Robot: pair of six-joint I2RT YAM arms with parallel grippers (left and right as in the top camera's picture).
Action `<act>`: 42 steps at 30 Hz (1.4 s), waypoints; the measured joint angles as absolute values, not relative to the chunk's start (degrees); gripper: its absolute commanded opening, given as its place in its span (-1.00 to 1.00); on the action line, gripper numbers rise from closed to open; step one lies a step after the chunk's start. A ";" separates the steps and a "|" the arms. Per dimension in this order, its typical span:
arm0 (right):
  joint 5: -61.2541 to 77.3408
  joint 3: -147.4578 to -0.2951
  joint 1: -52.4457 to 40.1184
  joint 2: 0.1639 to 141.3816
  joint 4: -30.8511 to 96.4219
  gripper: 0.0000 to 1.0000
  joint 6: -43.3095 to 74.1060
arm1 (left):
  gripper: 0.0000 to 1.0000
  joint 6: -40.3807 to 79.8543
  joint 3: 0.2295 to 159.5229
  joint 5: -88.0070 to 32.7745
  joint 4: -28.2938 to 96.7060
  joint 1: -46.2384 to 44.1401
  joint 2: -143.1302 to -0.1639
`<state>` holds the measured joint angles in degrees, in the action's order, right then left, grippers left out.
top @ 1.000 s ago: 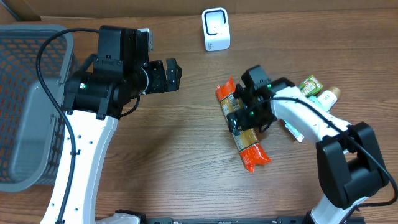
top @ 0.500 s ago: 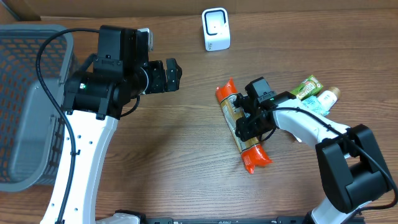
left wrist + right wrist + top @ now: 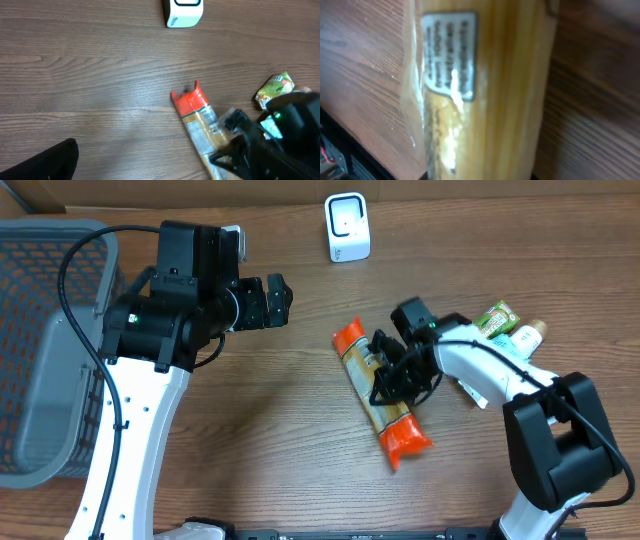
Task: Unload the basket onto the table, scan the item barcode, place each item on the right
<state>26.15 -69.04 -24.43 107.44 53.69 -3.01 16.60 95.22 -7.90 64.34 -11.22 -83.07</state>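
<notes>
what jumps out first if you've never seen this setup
The long spaghetti packet with bright orange ends, lying slantwise right of centre, draws the eye first, with the right hand clamped across its middle. Next come the small white scanner at the far edge and the big grey basket on the left.

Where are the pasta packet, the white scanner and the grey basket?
pasta packet [image 3: 377,408], overhead view, on its yellow body.
white scanner [image 3: 347,227], overhead view, on its front face.
grey basket [image 3: 30,275], overhead view, on its mesh wall.
</notes>
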 measured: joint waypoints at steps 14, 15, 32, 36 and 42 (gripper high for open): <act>-5.93 -88.84 -27.22 108.07 64.60 -0.93 5.15 | 0.99 16.60 95.22 -7.90 64.34 -11.22 -83.07; -9.93 -87.96 -27.86 108.07 64.77 -0.93 7.09 | 0.99 16.60 95.22 -7.90 64.36 -11.22 -83.07; -28.69 -75.57 -34.68 108.60 59.20 -0.33 19.84 | 0.99 16.60 95.22 -7.90 64.34 -11.22 -83.07; -27.22 -75.57 -36.69 110.06 58.67 -0.11 19.29 | 0.99 16.60 95.22 -7.90 64.34 -11.22 -83.07; -23.07 -75.59 -40.23 111.09 58.61 0.16 17.89 | 1.00 16.60 95.22 -7.90 64.34 -11.22 -83.07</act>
<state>-23.07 -75.59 -40.23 111.09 58.61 17.89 16.60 95.22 -7.90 64.34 -11.22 -83.07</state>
